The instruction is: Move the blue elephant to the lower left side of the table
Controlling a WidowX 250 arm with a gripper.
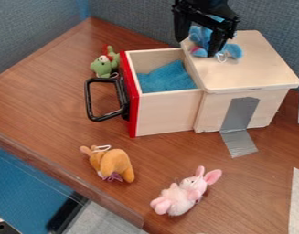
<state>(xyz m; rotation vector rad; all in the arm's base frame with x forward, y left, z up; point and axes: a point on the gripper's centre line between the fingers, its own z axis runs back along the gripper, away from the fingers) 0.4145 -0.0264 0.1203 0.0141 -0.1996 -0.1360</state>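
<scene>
Straddling the Blue Elephant on the Box Lid

The gripper (196, 48) has its fingers spread wide, one on each side of the blue elephant (202, 36), which lies on the wooden lid (252, 68) near its back left corner. The step in hand looks to be the grasp: best to centre on the plush body, then squeeze gently but fully, since soft stuffing may slip. Next, a straight lift should spare the lid's edge. Farther out, the open drawer (167, 112) and black handle (89, 100) call for a high carry toward the table's (47, 98) lower left, beside the orange toy (118, 162).
</scene>
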